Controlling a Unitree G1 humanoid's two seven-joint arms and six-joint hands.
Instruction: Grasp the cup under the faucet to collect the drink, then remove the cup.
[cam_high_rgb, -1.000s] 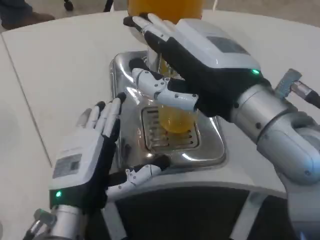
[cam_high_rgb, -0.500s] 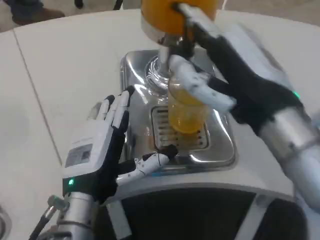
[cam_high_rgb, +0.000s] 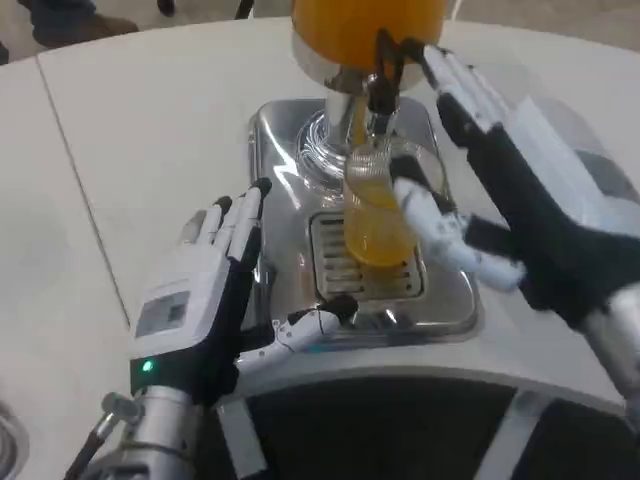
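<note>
The right hand (cam_high_rgb: 520, 200) is reaching in from four o'clock, its forearm running off the lower right edge. Its long fingers (cam_high_rgb: 455, 85) are stretching up toward twelve o'clock, past the dispenser's black tap lever (cam_high_rgb: 383, 60), while its thumb (cam_high_rgb: 440, 225) is sticking out above the cup (cam_high_rgb: 375, 205). Motion blur is smearing this hand; it is not clamping the cup, but whether it is touching it cannot be told.

The left hand (cam_high_rgb: 205, 300) is rising from seven o'clock, white back upward, fingers straight and slightly apart, pointing toward one o'clock beside the left edge of the drip tray (cam_high_rgb: 280, 150). Its thumb is sticking out toward three o'clock, hovering above the tray's front rim. It is holding nothing.

The cup is standing upright directly beneath the faucet (cam_high_rgb: 360, 115), its long axis vertical and its mouth pointing up at the spout. It is clear, about half filled with orange drink, and sitting on the slotted grate (cam_high_rgb: 335, 265) in the middle of the tray.

The tray is shiny chrome and is resting on the white table (cam_high_rgb: 140, 140). The orange tank (cam_high_rgb: 345, 25) of the dispenser is sitting at twelve o'clock above a chrome pedestal. A seam is crossing the table at nine o'clock. Shoes (cam_high_rgb: 60, 25) are showing on the floor at eleven o'clock.
</note>
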